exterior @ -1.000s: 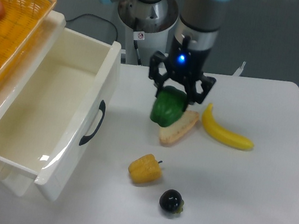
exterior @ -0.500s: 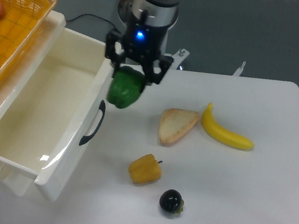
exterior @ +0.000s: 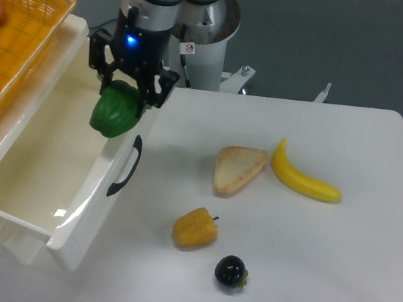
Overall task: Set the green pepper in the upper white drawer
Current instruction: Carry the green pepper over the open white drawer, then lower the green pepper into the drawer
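The claw (exterior: 125,91) is closed around the top of the green pepper (exterior: 116,113) and holds it up in the air. The pepper hangs over the right side of the upper white drawer (exterior: 46,165), just inside the front wall. It is not touching the drawer floor, as far as can be seen.

The drawer is pulled open. Its black handle (exterior: 127,166) is on the front wall, at about 5 o'clock from the pepper. A small blue light (exterior: 129,41) glows on the arm just above the claw.

At 9 o'clock from the drawer sits an orange wicker basket (exterior: 24,23). It rests on the drawer's left edge and has some round things in it.

On the white tabletop (exterior: 322,262), well apart from the drawer, there is a slice of bread (exterior: 236,169). A banana (exterior: 303,175) lies just beside the bread, at its 3 o'clock. A yellow pepper (exterior: 195,227) sits at 7 o'clock from the bread. A small dark round thing (exterior: 230,270) is near the yellow pepper, at its 4 o'clock.
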Available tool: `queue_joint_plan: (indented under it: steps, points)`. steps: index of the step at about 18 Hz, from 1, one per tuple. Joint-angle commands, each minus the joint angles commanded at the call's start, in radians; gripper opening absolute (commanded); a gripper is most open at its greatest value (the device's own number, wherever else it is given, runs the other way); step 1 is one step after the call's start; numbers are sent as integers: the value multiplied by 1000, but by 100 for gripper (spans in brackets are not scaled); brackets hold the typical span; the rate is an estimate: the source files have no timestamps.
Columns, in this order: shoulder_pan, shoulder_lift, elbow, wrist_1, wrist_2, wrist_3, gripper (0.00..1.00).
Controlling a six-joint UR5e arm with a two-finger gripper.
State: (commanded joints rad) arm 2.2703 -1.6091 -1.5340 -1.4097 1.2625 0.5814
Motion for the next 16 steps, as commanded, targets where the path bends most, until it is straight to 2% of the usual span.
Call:
queue_joint_plan:
  steps: [16]
  points:
    - [-74,-71,2,12,6,-15,49]
